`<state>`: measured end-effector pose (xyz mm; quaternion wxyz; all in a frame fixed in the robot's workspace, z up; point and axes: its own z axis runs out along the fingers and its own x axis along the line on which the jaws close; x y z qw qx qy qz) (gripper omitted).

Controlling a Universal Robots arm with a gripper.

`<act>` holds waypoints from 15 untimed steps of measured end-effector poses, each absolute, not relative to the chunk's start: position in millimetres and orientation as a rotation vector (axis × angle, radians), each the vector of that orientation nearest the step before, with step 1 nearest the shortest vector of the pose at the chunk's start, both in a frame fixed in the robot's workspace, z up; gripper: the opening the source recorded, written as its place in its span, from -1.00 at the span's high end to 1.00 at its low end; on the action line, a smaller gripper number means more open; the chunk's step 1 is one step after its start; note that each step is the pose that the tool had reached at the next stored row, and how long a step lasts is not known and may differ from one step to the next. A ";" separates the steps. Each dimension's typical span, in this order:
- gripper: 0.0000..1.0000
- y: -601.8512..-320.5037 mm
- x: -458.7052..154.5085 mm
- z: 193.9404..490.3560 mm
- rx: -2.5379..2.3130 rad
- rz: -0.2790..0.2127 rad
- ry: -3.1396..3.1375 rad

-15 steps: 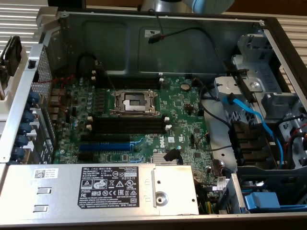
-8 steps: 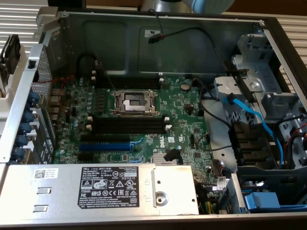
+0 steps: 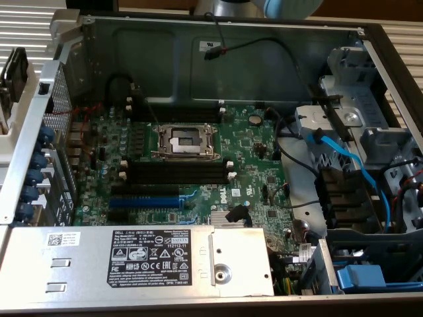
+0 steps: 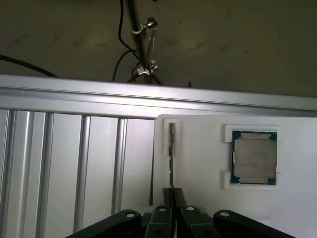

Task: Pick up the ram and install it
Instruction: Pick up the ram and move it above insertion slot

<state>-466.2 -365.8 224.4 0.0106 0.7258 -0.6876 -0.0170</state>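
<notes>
ram [image 4: 171, 148] on edge in tray [image 4: 198, 208] slot | likely light, stiff, fragile; best held by flat faces near the top edge | jaws nearly closed, pinching its near end | slot walls hug it | CPU [image 4: 254, 157] in neighbouring pocket, apart | board slots [image 3: 175, 173] bare

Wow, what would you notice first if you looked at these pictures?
A big green motherboard lies in the open computer case, with a silver socket in its middle and a bright blue slot in front. In the wrist view, a shiny square processor chip sits in a white tray, and beside it the pincer pinches the thin ram standing on edge.
</notes>
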 end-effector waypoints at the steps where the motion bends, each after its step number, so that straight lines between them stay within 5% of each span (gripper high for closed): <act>1: 0.74 -365.7 -466.1 225.4 2.265 -0.053 -2.146; 15: 0.74 -365.6 -466.2 246.2 2.262 -0.049 -2.145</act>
